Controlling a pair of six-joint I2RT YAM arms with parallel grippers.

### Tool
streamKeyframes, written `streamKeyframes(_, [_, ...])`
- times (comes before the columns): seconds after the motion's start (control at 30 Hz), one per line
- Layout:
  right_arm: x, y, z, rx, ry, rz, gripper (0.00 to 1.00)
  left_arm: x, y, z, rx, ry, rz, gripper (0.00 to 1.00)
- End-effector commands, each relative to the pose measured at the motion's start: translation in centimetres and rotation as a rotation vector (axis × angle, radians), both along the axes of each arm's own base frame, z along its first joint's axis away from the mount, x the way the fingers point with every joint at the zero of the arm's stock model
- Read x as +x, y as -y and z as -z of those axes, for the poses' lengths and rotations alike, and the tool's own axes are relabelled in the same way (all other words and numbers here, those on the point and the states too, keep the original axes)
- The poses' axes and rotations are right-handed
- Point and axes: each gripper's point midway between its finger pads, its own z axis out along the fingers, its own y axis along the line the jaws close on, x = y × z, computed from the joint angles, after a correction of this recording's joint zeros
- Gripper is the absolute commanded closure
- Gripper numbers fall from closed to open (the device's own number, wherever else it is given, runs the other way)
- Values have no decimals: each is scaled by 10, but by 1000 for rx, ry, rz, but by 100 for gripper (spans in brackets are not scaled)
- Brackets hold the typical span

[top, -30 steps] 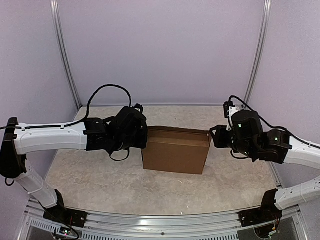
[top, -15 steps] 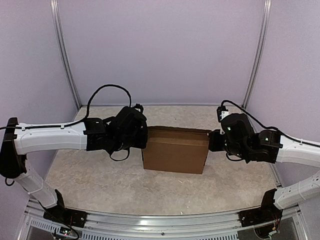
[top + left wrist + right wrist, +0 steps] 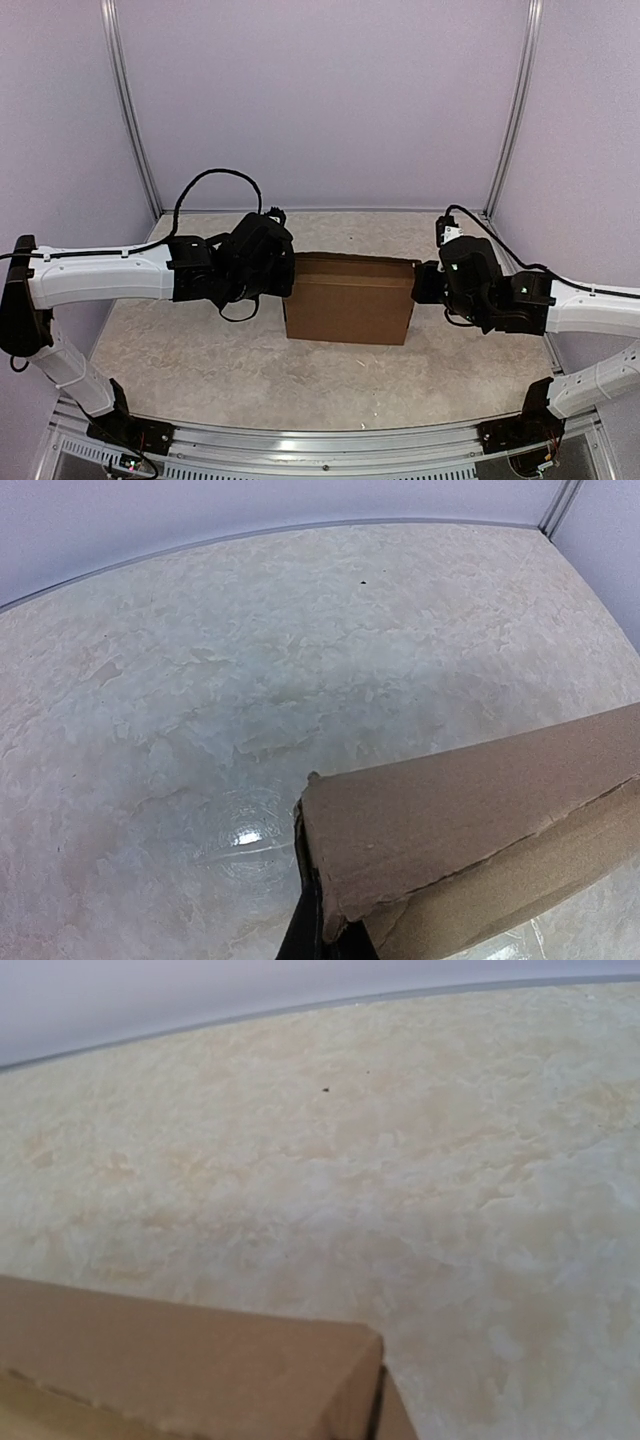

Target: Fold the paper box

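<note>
**Box on table, both grippers closed at its ends**

The box [image 3: 350,300] was seen stood up, brown and still open at the top. It was stood on the table [image 3: 200,360] mid-field, between the two arms.

The left gripper [image 3: 289,276] was placed at the box's left end, by the upper far corner. The right gripper [image 3: 420,283] was placed at the right end, touching or just beside the top edge.

Left jaws were read as fully closed. In the left wrist view a dark finger [image 3: 308,932] was seen tight against the box corner, under a ragged cardboard edge. Whether cardboard was pinched could not be told.

Right jaws were taken as closed too. Its fingers were not shown in the right wrist view. Only the box corner was seen there, low in frame, with table behind.
</note>
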Motion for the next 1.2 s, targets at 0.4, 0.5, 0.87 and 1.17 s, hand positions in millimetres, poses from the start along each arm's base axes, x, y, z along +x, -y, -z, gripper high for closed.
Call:
streamKeyframes(0.4, [-33,0,91,-146,-208,-62,100,-36,-12,57,133,-181,106,82])
streamKeyframes(0.5, [-33,1,92,-148,-207,-58,100,-38,-15,53,133,-174,122,73])
streamKeyframes(0.87, [-31,7,103,-192,-207,-42,100,-54,-17,18,36,-152,258,42])
streamKeyframes(1.17, [-29,3,103,-198,-195,-51,100,-57,-27,-48,-214,-99,399,36])
